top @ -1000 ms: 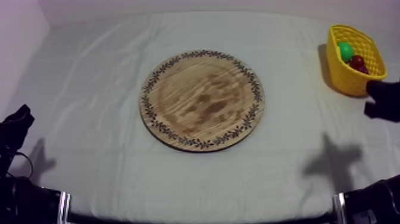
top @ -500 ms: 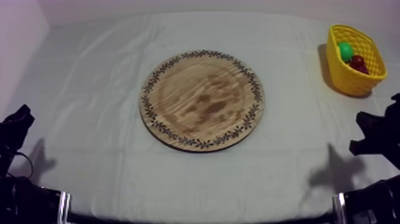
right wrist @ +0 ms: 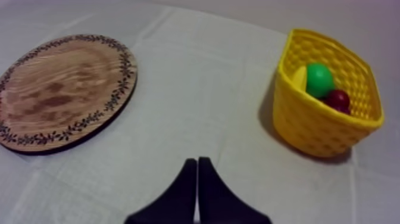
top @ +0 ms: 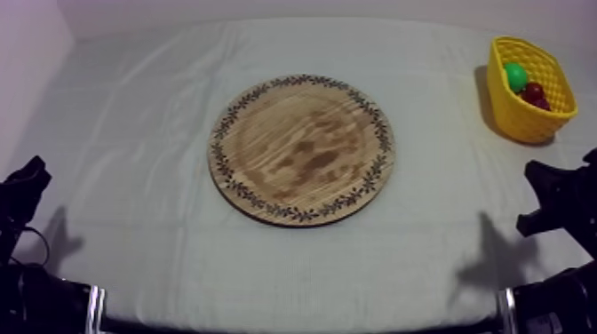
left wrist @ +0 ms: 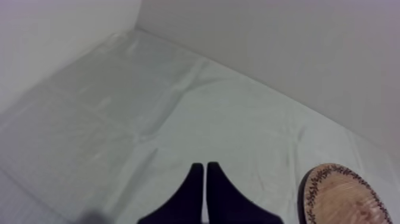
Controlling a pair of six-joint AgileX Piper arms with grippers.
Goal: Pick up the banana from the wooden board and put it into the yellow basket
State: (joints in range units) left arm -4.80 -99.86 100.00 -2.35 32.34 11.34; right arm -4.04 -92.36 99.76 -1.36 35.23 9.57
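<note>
Both pressed together, left end effector (left wrist: pixel 204 168), right end effector (right wrist: pixel 197 162), yellow basket (right wrist: pixel 314 128) holding banana (right wrist: pixel 300 78), small red fruit (right wrist: pixel 338 100)

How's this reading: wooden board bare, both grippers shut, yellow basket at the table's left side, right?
No: the top view shows the yellow basket at the right side of the table. The wooden board is bare, and the left gripper and right gripper are shut.

Wooden board (top: pixel 302 149) central, yellow basket (top: pixel 522 124) far right
</note>
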